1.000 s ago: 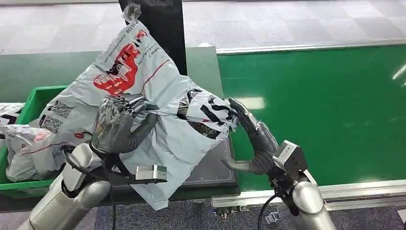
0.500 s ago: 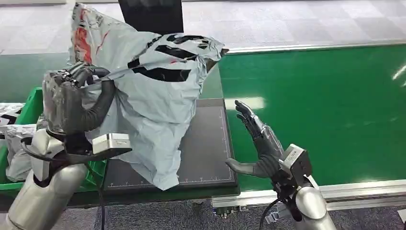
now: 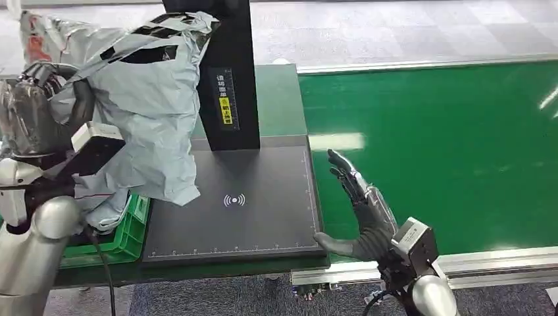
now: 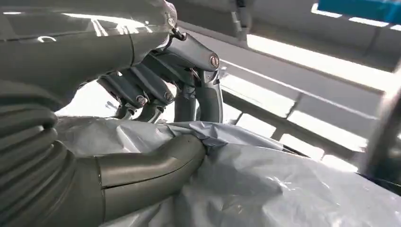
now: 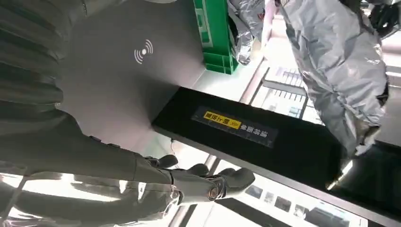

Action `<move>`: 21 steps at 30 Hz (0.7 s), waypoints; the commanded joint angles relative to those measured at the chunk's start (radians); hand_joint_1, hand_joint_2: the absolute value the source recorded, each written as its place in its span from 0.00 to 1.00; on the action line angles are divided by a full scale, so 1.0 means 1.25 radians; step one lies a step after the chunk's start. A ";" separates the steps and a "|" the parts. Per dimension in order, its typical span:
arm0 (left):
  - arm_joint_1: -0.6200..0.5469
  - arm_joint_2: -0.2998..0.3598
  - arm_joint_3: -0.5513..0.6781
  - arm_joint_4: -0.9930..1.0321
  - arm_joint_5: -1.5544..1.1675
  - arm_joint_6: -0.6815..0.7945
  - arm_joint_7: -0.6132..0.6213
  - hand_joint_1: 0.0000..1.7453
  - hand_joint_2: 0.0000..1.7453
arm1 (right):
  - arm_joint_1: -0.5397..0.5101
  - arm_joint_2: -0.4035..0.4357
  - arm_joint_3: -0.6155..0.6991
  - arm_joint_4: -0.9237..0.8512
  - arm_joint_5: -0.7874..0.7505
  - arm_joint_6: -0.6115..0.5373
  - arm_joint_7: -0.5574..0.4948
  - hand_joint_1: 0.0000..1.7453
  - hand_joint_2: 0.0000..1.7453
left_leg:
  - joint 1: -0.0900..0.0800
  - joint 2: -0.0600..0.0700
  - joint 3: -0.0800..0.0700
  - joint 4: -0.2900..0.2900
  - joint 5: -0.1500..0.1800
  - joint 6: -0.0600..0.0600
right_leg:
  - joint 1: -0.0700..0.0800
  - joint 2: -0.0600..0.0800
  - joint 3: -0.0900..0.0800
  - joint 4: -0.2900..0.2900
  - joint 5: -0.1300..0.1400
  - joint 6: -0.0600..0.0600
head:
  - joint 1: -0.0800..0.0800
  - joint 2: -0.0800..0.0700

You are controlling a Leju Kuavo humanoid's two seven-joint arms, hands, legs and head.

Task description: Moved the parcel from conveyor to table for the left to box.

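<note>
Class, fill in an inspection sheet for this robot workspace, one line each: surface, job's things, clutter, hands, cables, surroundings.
Surface: black scanner pad with a white wireless symbol, nothing lying on it; green conveyor belt beside it, bare.
Job's things: grey plastic parcel, crumpled, hanging in the air over the green crate.
Clutter: another grey bag in the crate.
Hands: left hand grips the parcel, thumb pressed into the plastic; right hand holds nothing, fingers spread, at the pad's edge near the belt.
Cables: black cable at the left arm.
Surroundings: black upright post with a yellow label; grey tiled floor beyond.
</note>
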 commanded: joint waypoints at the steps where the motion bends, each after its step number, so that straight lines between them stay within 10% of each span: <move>1: -0.101 0.024 0.078 0.231 0.002 -0.013 0.022 1.00 1.00 | -0.028 0.004 -0.003 0.032 0.001 0.003 0.008 0.00 1.00 | 0.001 0.001 0.000 0.000 0.001 -0.001 | 0.002 0.002 0.000 -0.001 0.002 -0.003 | 0.000 0.000; 21: -0.142 0.047 0.150 0.385 0.013 0.015 0.020 1.00 1.00 | -0.039 -0.006 0.000 0.050 -0.009 -0.006 0.012 0.00 1.00 | 0.001 0.000 0.000 0.000 0.001 -0.001 | 0.001 0.000 0.000 0.000 0.001 -0.002 | 0.000 0.000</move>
